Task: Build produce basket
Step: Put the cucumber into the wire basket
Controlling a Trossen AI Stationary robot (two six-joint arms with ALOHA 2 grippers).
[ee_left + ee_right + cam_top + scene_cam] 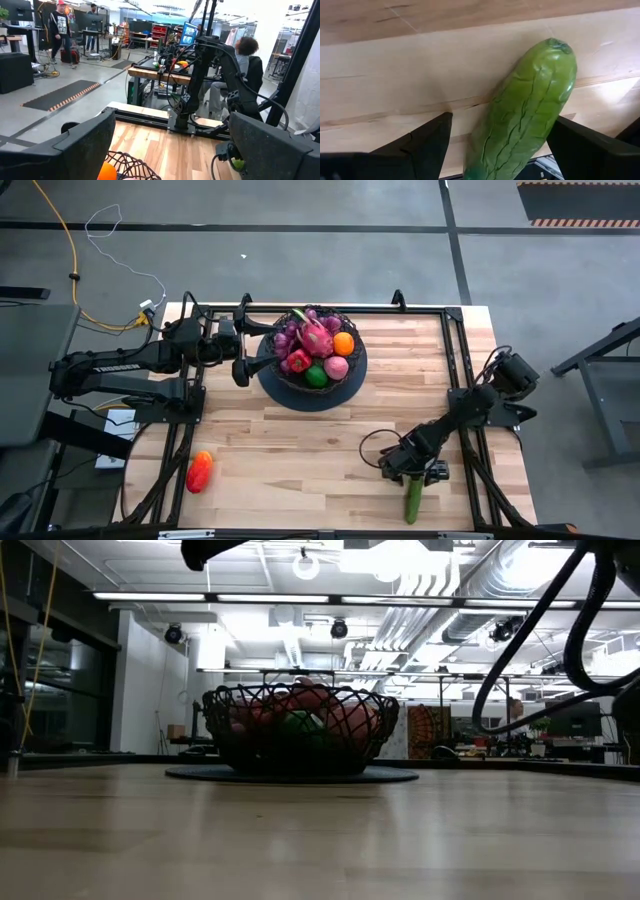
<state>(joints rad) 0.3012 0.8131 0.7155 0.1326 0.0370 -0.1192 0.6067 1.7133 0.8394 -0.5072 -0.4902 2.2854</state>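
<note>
Left gripper (243,340) spread wide at upper left of centre, just beside basket rim, holding nothing; red pepper (199,471) lies alone at lower left of table; basket (352,370) at upper centre on dark round mat, filled with fruit; right gripper (413,477) at lower right, fingers spread either side of cucumber (522,117) lying on table; contact unclear.

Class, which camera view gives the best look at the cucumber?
The right wrist view: the cucumber fills the picture, lying on the table between the right gripper fingers. The high view shows it small at the table's near edge. The low view does not show it, and the left wrist view shows only a small bit of it.
</note>
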